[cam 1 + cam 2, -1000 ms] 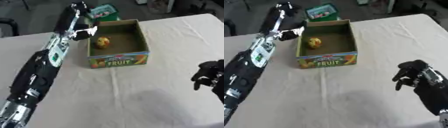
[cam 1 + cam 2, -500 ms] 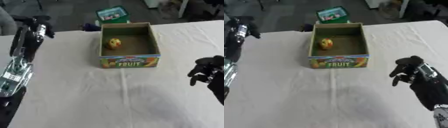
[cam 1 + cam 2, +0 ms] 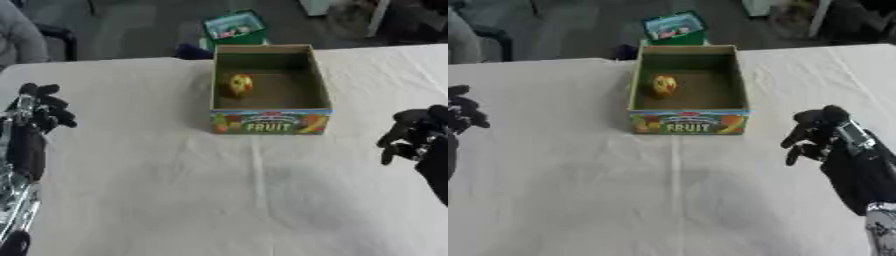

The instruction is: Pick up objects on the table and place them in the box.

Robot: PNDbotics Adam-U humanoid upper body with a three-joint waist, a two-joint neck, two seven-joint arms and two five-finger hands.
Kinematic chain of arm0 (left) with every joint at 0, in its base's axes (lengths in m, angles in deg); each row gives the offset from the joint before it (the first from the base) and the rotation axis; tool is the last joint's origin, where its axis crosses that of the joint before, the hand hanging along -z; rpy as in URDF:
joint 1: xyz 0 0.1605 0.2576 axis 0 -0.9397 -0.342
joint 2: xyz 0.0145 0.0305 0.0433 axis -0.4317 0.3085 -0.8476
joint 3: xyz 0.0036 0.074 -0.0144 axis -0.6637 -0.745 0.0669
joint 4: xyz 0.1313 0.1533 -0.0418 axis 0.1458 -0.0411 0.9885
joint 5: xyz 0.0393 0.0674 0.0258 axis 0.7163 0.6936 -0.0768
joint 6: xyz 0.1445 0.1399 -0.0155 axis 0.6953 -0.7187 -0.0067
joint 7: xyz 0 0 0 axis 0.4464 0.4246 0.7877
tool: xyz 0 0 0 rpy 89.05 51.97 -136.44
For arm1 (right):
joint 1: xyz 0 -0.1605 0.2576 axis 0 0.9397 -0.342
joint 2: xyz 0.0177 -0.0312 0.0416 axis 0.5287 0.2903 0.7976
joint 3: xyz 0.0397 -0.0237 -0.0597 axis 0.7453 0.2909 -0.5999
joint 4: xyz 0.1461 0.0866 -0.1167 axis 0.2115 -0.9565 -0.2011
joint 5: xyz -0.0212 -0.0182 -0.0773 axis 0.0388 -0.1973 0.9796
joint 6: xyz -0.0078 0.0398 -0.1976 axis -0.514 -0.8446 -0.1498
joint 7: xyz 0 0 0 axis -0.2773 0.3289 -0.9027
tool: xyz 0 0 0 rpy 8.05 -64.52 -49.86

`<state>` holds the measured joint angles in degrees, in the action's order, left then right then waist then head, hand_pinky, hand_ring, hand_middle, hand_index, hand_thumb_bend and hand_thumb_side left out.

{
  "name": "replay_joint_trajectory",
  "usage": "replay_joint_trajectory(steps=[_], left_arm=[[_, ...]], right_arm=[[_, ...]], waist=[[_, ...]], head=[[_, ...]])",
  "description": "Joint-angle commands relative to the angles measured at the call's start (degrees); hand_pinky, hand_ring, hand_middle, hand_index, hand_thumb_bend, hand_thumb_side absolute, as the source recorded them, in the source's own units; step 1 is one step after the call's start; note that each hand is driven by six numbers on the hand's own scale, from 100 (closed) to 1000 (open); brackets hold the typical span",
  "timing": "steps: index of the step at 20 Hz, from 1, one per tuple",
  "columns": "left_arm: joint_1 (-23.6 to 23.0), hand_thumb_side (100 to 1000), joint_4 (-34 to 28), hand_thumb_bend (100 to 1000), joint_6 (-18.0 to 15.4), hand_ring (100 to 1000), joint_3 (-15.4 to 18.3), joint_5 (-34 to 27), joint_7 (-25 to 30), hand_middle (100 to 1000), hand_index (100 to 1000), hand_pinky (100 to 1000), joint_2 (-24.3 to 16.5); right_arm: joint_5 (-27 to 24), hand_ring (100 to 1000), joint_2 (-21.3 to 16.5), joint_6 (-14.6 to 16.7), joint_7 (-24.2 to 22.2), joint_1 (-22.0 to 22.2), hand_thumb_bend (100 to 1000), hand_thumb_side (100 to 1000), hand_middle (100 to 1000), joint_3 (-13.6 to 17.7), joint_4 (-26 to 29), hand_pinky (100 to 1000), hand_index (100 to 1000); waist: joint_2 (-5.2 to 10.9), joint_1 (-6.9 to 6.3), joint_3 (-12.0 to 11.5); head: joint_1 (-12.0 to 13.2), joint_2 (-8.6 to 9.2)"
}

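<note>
An open cardboard box (image 3: pixel 270 122) with "FRUIT" printed on its front stands at the middle of the white table. Inside it lies one yellow and red fruit (image 3: pixel 239 84), near the left wall. My left hand (image 3: pixel 42 106) hangs over the table's left edge, well left of the box, fingers curled and holding nothing. My right hand (image 3: pixel 818 133) hovers to the right of the box and a little nearer, fingers also curled with nothing in them. No loose object shows on the cloth.
A white cloth (image 3: pixel 219 190) covers the table. Beyond the far edge, on the floor, stands a green crate (image 3: pixel 235 27) with a dark thing beside it. A person's grey sleeve (image 3: pixel 19 35) shows at the upper left.
My left arm has swung away from the box's far left corner, out to the table's left edge and nearer me. The right hand has barely moved. The camera has shifted.
</note>
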<state>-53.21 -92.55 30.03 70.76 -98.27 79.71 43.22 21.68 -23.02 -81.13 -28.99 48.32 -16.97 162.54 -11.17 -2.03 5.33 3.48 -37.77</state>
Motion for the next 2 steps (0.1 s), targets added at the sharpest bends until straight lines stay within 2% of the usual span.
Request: replay_joint_trajectory(steps=[1, 2], left_arm=[[0.29, 822, -1.56, 100, 0.6, 456, 1.04, -0.31, -0.18, 470, 711, 457, 0.28], [0.29, 824, -1.58, 100, 0.66, 455, 1.16, -0.31, -0.23, 469, 713, 458, 0.41]], right_arm=[[-0.23, 552, -0.99, 0.06, 0.48, -0.34, 100, 698, 495, 0.46, 0.92, 401, 676], [-0.24, 552, -0.99, 0.08, 0.49, -0.34, 100, 694, 495, 0.45, 0.93, 401, 675]], waist=[[0.76, 0.14, -0.18], [0.76, 0.17, -0.24]], head=[[-0.29, -0.31], [-0.29, -0.29]])
